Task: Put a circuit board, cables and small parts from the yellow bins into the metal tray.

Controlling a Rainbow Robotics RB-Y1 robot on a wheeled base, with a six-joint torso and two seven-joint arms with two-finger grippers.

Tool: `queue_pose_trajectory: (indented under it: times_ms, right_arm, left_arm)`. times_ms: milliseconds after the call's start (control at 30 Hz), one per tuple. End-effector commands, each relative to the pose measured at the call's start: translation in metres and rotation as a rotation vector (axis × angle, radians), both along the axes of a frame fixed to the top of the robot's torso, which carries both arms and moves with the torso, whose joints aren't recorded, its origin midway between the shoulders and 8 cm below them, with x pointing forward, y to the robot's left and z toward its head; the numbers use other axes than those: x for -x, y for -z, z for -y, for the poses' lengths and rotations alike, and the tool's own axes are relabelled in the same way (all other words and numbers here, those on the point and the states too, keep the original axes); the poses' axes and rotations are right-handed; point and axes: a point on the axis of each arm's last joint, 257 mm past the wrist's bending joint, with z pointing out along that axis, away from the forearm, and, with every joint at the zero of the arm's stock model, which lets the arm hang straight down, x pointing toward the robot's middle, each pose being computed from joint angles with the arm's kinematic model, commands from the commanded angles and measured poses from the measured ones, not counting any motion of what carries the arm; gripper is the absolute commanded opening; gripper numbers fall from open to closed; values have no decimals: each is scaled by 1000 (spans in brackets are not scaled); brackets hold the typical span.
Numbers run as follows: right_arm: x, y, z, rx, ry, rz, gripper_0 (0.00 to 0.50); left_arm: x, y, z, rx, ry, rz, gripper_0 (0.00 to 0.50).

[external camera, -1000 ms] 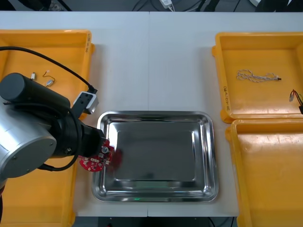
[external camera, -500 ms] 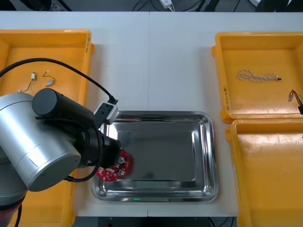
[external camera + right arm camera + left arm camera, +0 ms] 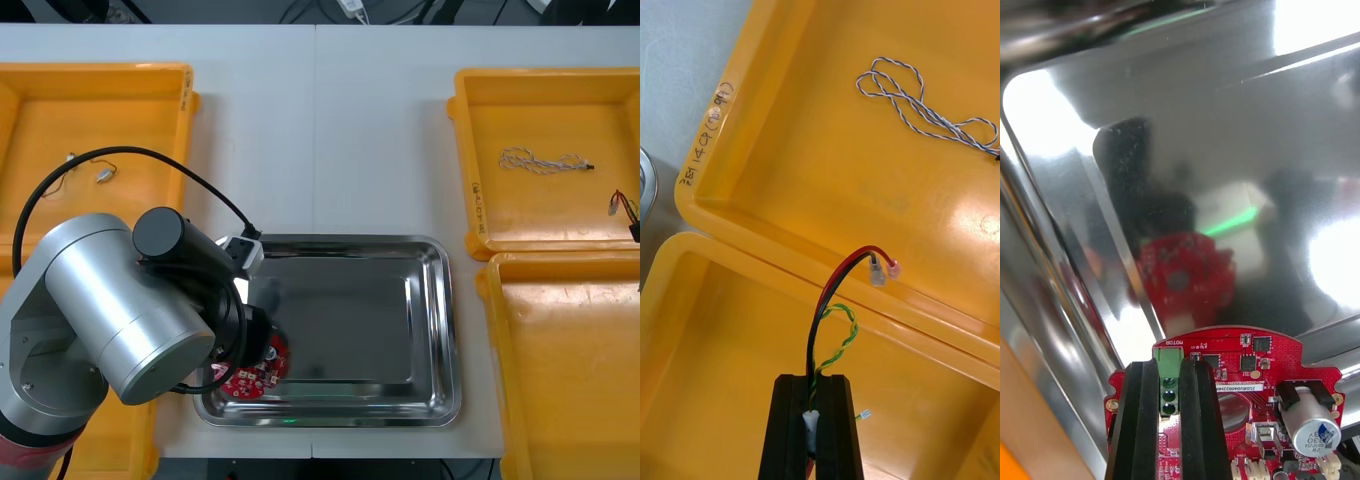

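Yellow moulded-plastic bins, smooth-walled and glossy, flank the metal tray, a shallow rounded rectangle of mirror-bright steel with a rolled rim. Judge its floor slick: anything you release at a tilt will likely skate. Over the tray's near left corner, just inside the rim, your left gripper is clamped on the round red circuit board. Its black fingers pinch either side of a green terminal block, and the board hangs above its own red reflection. Treat that board as stiff, light and fragile. It will not flex, but the upright silver capacitor and small white sockets on its face could snap or bend, so the terminal block is the sensible hold, and a flat, low release looks safest. Well to the tray's right, over the seam between the two bins there, your right gripper is closed on the white plug of a red, black and yellow cable. Expect the cable to be limp and almost weightless, drooping from the plug, which is a firm part, like the connectors on the red and black wires. Right of the tray and beyond its far edge, a twisted blue and white cable lies looped on a bin floor, equally soft. Left of the tray and beyond it, small metal parts with thin wire tails sit in the far bin and look fiddly.
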Motion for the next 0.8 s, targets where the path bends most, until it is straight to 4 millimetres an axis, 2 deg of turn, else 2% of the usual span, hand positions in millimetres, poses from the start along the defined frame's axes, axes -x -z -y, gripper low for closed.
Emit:
queue_pose_trajectory:
  times_ms: [33,233,800]
  right_arm:
    - [-3,-8,-13,22,-62,27,0]
    - [-2,-8,-14,22,-66,26,0]
    - [-2,-8,-16,19,-73,26,0]
  left_arm:
    - [-7,-8,25,64,-40,16,0]
    - [-11,3,32,58,-43,20,0]
    - [-12,13,39,45,-28,28,0]
